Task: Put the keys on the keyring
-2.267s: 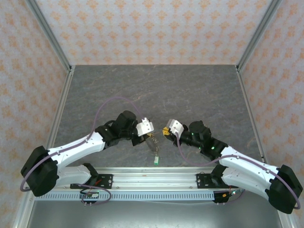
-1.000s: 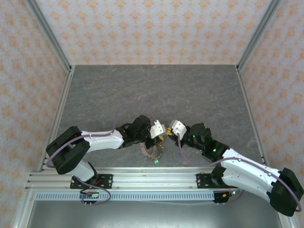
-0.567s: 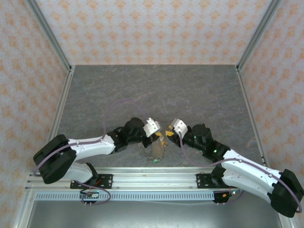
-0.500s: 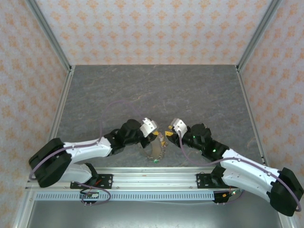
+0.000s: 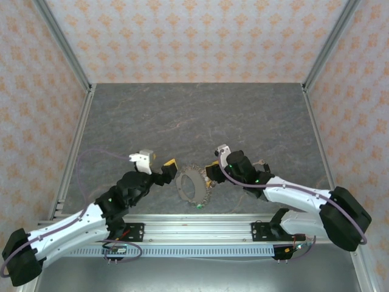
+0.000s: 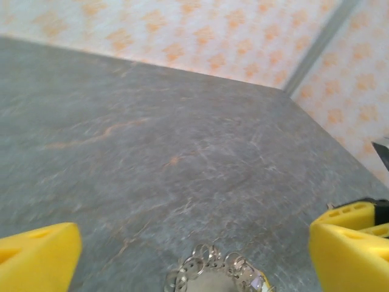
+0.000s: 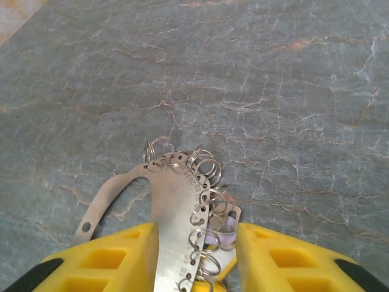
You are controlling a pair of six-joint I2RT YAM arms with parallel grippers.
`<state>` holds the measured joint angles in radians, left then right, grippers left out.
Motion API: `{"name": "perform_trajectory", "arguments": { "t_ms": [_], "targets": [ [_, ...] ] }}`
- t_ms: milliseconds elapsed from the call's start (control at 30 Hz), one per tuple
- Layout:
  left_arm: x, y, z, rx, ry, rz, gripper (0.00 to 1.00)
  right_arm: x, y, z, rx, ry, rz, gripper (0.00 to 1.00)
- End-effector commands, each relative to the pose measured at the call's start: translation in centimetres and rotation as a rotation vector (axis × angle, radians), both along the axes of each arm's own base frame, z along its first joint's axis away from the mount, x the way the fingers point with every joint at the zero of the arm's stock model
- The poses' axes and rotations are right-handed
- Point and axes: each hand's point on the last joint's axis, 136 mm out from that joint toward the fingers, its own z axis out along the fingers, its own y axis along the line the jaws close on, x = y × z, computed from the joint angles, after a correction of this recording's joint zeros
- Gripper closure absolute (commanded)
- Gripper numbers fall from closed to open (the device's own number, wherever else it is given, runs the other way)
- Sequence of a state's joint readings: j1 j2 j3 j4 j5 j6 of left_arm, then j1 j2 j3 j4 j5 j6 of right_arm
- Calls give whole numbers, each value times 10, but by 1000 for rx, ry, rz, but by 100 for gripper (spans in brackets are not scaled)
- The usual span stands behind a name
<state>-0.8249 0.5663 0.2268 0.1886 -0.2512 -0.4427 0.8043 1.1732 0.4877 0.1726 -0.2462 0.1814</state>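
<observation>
Top view, progress: You had the silver, bead-edged loop of a keyring (image 5: pixel 193 185) lying on the grey stone-look surface (image 5: pixel 200 115) between the two arms. One tiny green-headed key (image 5: pixel 199 207) lay touching its near edge, and I could not tell whether it was threaded on. Judged from that, the threading was unfinished.
Top view, counts: One keyring, more than one key that could be made out, two pincers.
Top view, pincers: Your left pincer (image 5: pixel 167 167) sat just left of the keyring, apart from it. Your right pincer (image 5: pixel 211 172) reached over its right edge.
Left wrist view, pincer: Its yellow fingers (image 6: pixel 36 255) stood wide apart and held nothing. The keyring (image 6: pixel 213 277) peeked in low, ahead of the gap.
Right wrist view, pincer: Your right pincer (image 7: pixel 197 255) was partly open, held above the keyring's (image 7: pixel 173 207) flat toothed band and its row of small split rings. A gap showed on one side, so it seemed not to be clamping.
Right wrist view, keys: One small pale flat piece (image 7: pixel 220 234) lay among the rings, perhaps a key. It was too unclear to count.
</observation>
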Motion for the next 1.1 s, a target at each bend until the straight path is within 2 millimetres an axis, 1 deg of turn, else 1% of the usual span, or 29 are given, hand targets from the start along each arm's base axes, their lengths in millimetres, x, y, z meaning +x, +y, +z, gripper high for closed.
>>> {"name": "perform_trajectory", "arguments": {
  "t_ms": [0,67,167,200,267,300,367,400,533,633,700,833,1033,1067],
  "targets": [
    [-7,31,-35,-86,129,163,0,7,4,-1,47,103,-98,62],
    [-12,30,-37,-114,138,137,0,10,5,-6,47,140,-126,61],
    [-17,43,-47,-112,201,197,0,16,6,-14,29,187,-159,63],
    [-18,41,-47,-98,209,185,0,16,8,-16,17,201,-147,62],
    [-21,34,-52,-77,243,143,0,18,11,-18,-22,221,-122,59],
    [-21,29,-54,-78,259,126,0,19,10,-21,-35,237,-137,58],
    [-22,21,-61,-67,309,103,0,22,12,-28,-29,280,-147,55],
    [-22,17,-65,-59,335,94,0,23,14,-31,-27,296,-146,54],
    [-21,-11,-76,11,459,8,0,27,21,-44,-52,355,-144,55],
    [-18,-33,-82,21,512,-52,0,27,24,-52,-67,381,-141,55],
    [-16,-38,-87,2,535,-50,0,27,26,-55,-70,394,-138,55],
    [-15,-48,-96,-58,575,-51,0,28,23,-64,-94,410,-155,54],
    [-16,-67,-108,-33,660,-105,0,22,25,-77,-122,460,-129,56],
    [-15,-70,-111,-42,674,-104,2,22,25,-78,-124,466,-126,56]
  ]
}}
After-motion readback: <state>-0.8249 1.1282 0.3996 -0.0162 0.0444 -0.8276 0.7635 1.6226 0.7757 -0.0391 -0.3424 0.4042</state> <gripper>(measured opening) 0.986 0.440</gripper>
